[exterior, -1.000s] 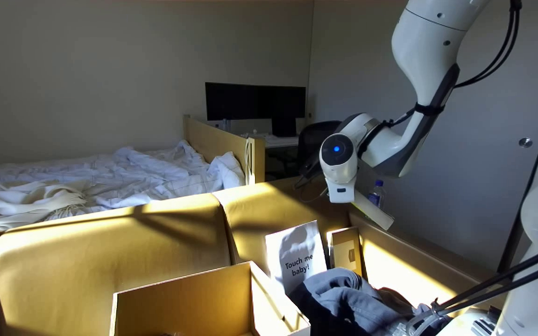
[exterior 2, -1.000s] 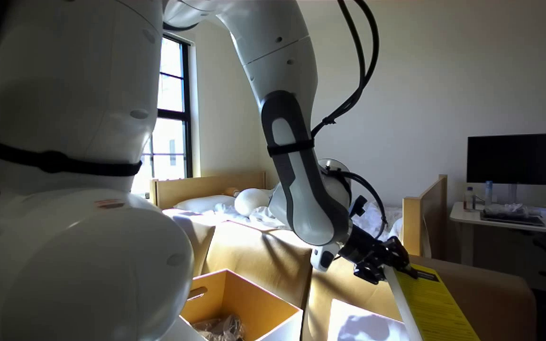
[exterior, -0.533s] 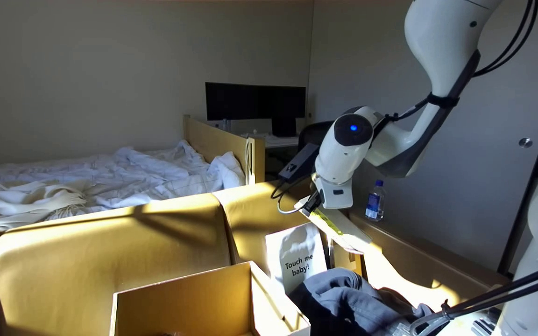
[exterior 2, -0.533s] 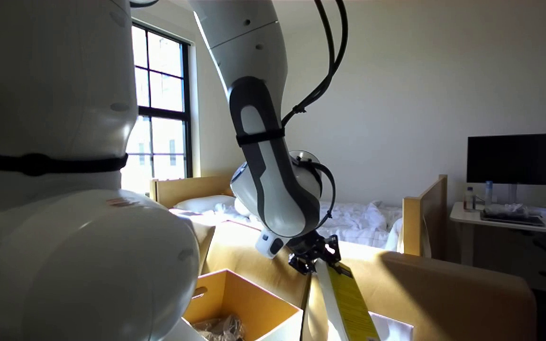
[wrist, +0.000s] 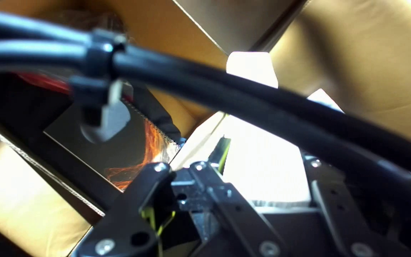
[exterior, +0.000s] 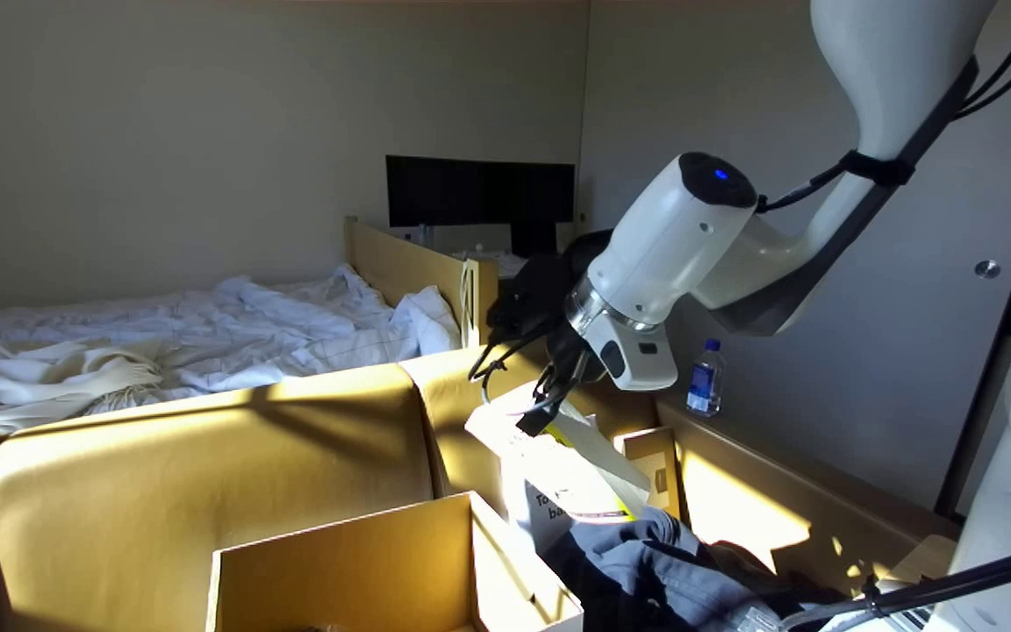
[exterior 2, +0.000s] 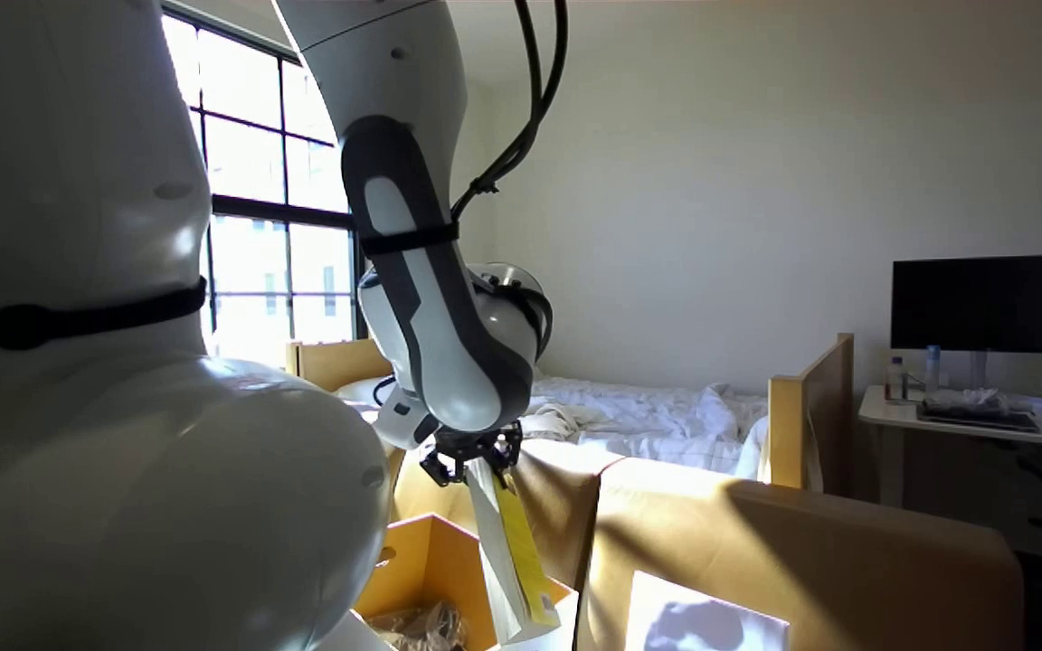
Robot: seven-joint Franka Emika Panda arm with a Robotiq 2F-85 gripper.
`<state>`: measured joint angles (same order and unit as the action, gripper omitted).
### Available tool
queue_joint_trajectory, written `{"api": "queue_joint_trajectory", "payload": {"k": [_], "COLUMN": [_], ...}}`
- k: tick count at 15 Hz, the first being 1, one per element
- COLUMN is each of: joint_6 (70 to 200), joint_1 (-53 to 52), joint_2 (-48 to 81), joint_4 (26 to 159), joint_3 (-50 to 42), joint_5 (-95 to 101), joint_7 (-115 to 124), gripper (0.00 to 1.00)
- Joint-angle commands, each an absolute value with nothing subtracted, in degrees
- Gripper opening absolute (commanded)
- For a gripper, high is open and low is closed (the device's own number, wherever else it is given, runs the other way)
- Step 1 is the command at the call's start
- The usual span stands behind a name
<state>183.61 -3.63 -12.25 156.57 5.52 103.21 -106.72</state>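
Toward the left of an exterior view, an open-topped carton with white outer and tan inner walls [exterior 2: 435,556] stood before a tan upholstered sofa [exterior 2: 756,533], with crumpled clear plastic [exterior 2: 426,624] inside. Next to the right, and higher, was the black two-finger gripper [exterior 2: 478,466], its fingers clamped on the upper end of a long, slim white-and-yellow box [exterior 2: 507,551]. Principal relation noted: the slim box hung below the gripper and slightly to its right in that view, long axis steep but off vertical, yellow face to the right. Its lower end overlapped the carton's right part in the same view; an exterior view placed that end to the right of the carton, close by crumpled blue-grey cloth [exterior: 646,569]. Whether it stood over the carton's mouth, or touched the cloth, could not be determined. Further right, a flat white panel [exterior 2: 706,617] stood before the sofa, showing apart from the slim box. At far right, a wide black monitor [exterior 2: 996,306] stood on a white desk [exterior 2: 885,416], well apart from the gripper.
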Motion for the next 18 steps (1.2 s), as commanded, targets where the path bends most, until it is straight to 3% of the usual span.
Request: {"api": "queue_joint_trajectory", "payload": {"k": [1,6,11,15,18], "joint_6": [188.3,186.1,173.4,160.8,155.8], "joint_1": [-7.8,-17.7,-29.9,-25.6,-21.3], "joint_2": [-14.6,-16.6,-13.2,-3.4,7.8], "joint_4": [158.0,153.1,144.6,148.2,149.7], "joint_3": [10.0,16.2,13.1,17.5,15.9], "joint_5": [102.7,103.7,120.4,130.8,130.9], "joint_7": [-107.7,-103.2,-84.4,-80.8,-86.8], "gripper": [0.12,0.12,0.12,0.12,0.12]}}
